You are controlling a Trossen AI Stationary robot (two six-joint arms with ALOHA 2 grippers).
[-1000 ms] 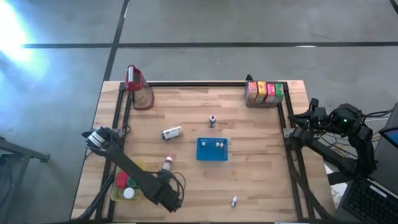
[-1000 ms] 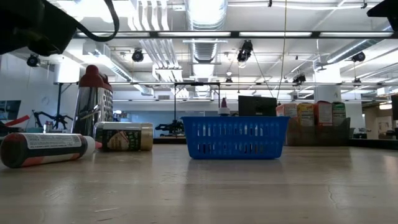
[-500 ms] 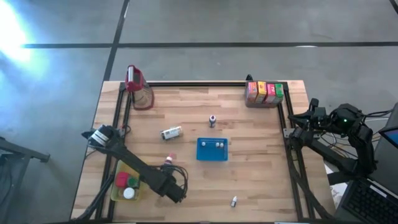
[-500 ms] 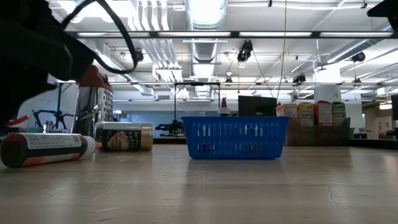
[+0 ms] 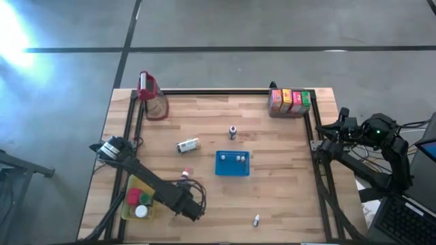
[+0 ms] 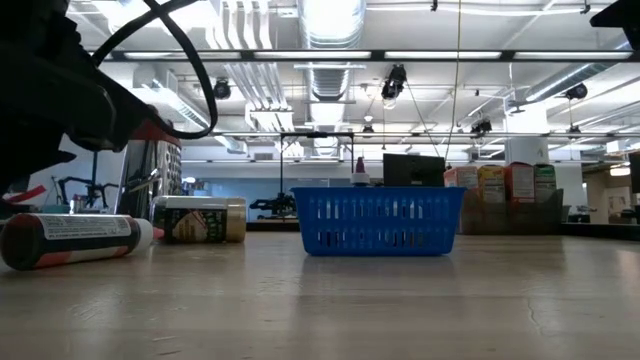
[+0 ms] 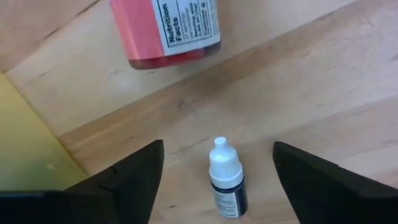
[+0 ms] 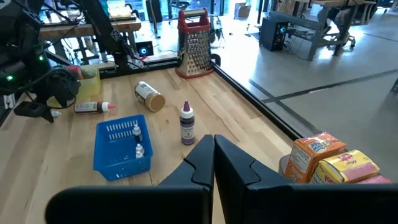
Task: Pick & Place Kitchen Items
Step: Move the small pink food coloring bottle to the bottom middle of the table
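"Nutrition Facts" on red bottle (image 7: 166, 30)

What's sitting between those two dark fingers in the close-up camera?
A tiny white-capped bottle lies on the wooden table between the left gripper's open fingers, untouched, in the left wrist view.

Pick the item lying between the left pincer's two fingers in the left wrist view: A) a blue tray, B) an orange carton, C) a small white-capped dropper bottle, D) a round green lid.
C: the small white-capped dropper bottle lies on the wooden table between the open fingers of the left pincer.
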